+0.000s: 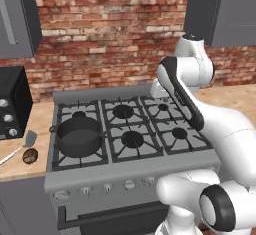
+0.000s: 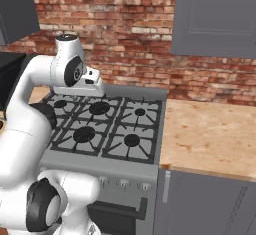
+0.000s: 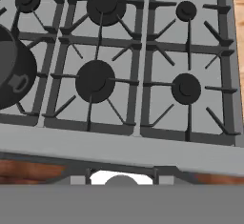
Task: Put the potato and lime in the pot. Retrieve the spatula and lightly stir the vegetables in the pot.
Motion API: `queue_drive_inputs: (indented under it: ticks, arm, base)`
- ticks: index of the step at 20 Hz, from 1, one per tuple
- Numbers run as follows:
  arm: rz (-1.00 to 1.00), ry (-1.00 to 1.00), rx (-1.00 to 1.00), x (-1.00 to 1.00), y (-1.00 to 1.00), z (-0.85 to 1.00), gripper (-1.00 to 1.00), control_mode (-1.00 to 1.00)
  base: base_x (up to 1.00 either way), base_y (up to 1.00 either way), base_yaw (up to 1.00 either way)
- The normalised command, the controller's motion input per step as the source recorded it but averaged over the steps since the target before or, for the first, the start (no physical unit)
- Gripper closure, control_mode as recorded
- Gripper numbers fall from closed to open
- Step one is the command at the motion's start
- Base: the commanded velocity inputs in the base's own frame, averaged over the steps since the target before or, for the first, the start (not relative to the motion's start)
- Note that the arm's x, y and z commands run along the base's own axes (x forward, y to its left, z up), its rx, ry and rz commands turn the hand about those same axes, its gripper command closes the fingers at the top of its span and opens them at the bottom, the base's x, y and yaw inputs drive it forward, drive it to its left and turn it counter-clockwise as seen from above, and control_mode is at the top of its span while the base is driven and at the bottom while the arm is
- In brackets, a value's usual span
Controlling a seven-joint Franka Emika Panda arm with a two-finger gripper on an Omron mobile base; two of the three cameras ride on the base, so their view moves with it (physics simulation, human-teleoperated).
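pot (image 1: 78, 137) sits on the stove's (image 1: 150, 171) front-left burner; claw state can't be told.

Even, diffuse rendered light fills all three views with no visible lamp, and it leaves the red brick back wall (image 1: 110, 34) and the pale wooden countertop (image 2: 215, 134) bright while the dark grey upper cabinets (image 2: 215, 14) stay flat and dull. Shadows are faint: only a soft darkening inside the wide dark grey metal pot (image 1: 78, 137) and under the black stove grates (image 3: 119, 61). There is no glare or motion blur, though textures are coarse and edges slightly jagged, softest in the hand view.
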Motion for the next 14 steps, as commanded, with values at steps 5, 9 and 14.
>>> queue_drive_inputs:
  ticks: [5,9,14]
  arm:
    - [-0.02,-0.18,-0.01,-0.41,0.11,0.0,-1.0,-1.0]
    - [0.0,-0.38,-0.08,-0.86,0.21,0.0,-1.0,-1.0]
    - [0.0,-0.25,-0.09,-0.64,0.25,0.0,-1.0,-1.0]
  base:
    - [0.0,0.0,0.0]
    - [0.0,0.0,0.0]
    - [0.0,0.0,0.0]
